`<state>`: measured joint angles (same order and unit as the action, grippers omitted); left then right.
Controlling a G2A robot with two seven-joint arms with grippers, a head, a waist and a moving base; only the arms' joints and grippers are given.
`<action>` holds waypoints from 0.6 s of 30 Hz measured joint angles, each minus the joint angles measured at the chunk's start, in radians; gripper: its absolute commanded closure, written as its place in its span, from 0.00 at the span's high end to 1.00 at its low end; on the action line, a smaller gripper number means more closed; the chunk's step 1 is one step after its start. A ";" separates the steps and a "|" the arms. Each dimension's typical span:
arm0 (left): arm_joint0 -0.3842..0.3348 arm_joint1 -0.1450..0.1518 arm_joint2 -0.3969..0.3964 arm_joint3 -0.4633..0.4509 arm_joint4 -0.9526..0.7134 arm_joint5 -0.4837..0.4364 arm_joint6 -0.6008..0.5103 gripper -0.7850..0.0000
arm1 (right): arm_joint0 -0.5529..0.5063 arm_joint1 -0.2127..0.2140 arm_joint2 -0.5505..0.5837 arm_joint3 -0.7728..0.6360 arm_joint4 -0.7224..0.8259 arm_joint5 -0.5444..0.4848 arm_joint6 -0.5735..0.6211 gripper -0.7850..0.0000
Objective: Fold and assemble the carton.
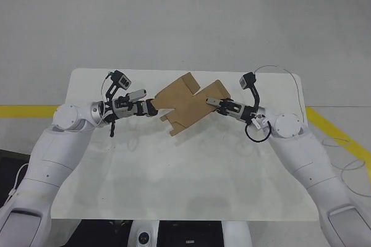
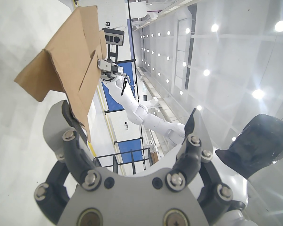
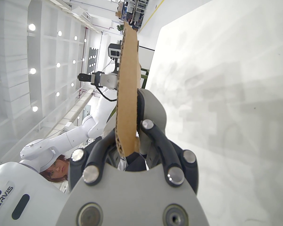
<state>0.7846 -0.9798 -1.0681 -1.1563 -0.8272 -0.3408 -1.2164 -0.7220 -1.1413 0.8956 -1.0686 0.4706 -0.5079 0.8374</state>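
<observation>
One end of the carton (image 1: 187,102) was pinched in the right gripper (image 3: 132,116), where we saw the board edge-on. It hung above the far middle of the table (image 1: 173,179), and we judged it to be clear of the surface. The left gripper (image 2: 131,109) stood spread wide at the opposite end. A carton corner lay against one finger (image 2: 55,121), and the other finger was well apart from it.

We judged the step to be opening the flat blank into a tube. For that we wanted the left gripper closed on its corner first, well in from the edge, so the board could not slip out. Then the two ends should be pushed toward each other along the creases, not across them.

We saw brown corrugated board, mostly flat, with slit flaps and one panel bent out along a crease.
</observation>
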 measured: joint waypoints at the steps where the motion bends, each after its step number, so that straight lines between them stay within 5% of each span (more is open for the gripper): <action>1: 0.002 0.000 -0.004 -0.004 0.003 -0.001 0.005 1.00 | -0.002 0.000 0.002 -0.002 -0.002 0.001 0.000 0.00; 18: 0.008 -0.027 -0.002 0.010 0.024 0.019 0.120 1.00 | -0.011 -0.014 0.022 -0.053 -0.028 0.007 0.023 0.00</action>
<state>0.7925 -1.0072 -1.0698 -1.1461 -0.8029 -0.3215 -1.0964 -0.7332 -1.1550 0.9181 -1.1215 0.4424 -0.5005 0.8603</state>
